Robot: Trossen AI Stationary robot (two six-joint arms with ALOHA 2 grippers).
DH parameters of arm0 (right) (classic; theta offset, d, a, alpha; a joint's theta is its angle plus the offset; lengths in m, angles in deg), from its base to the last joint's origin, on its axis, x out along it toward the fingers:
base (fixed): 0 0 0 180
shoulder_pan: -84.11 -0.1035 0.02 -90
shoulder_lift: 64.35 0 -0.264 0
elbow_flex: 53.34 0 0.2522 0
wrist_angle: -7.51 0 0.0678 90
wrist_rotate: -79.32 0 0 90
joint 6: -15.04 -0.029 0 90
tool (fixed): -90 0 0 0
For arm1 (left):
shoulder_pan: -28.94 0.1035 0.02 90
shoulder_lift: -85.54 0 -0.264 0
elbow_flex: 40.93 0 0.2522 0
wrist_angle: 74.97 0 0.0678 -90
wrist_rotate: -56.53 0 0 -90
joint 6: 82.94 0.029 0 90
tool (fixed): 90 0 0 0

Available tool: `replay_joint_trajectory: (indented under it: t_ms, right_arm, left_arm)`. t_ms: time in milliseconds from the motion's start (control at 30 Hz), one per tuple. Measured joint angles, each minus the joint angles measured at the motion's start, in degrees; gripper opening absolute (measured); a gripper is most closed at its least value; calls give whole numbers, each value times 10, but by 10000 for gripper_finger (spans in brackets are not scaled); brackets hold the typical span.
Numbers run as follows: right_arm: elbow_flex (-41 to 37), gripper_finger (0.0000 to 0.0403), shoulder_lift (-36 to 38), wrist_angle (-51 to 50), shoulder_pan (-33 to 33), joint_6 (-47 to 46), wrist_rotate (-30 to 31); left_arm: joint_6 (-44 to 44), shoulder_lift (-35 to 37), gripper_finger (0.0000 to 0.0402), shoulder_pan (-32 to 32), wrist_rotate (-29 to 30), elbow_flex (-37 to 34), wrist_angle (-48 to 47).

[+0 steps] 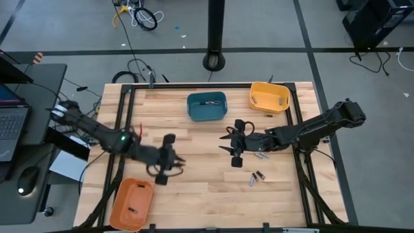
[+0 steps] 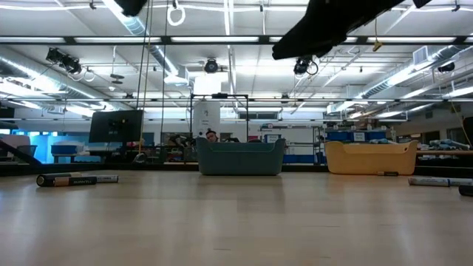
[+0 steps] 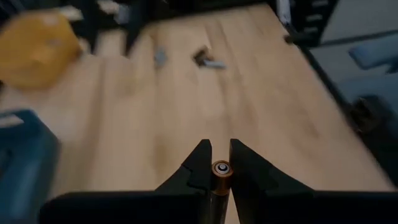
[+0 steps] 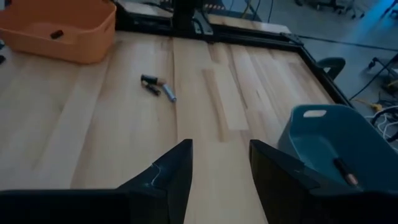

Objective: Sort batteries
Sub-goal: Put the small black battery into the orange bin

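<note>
Orange bin (image 1: 132, 202) sits at the table's near left corner, one cell inside. Just beyond it the left gripper (image 1: 169, 162) hangs with fingers pinching a copper-topped battery (image 3: 221, 170) by its barrel, long axis across the fingers, cap end pointing up. Such cells look rigid, smooth and light, so a mid-barrel pinch suits. Further right, the right gripper (image 1: 234, 150) hovers with fingers spread, empty, near loose batteries (image 1: 256, 177) lying flat
</note>
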State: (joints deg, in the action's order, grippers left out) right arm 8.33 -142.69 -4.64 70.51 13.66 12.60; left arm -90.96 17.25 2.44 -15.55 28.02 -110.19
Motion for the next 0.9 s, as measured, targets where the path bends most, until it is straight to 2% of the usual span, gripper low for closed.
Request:
replay_joint_trajectory:
  t_ms: [300, 667, 800, 900]
  right_arm:
    - [0, 170, -6, 0, 10, 0, -3]
    - [0, 169, -14, -3, 10, -35, -4]
    - [0, 168, -22, 0, 10, -53, -4]
    - [0, 168, -32, 6, 9, -67, -4]
  left_arm:
    - [-281, -47, 42, -147, 11, 74, -164]
    - [-595, -134, 42, -319, -58, 80, -177]
    - [-673, -170, 42, -376, -65, 80, -200]
    - [-700, -201, 42, -406, -75, 80, -221]
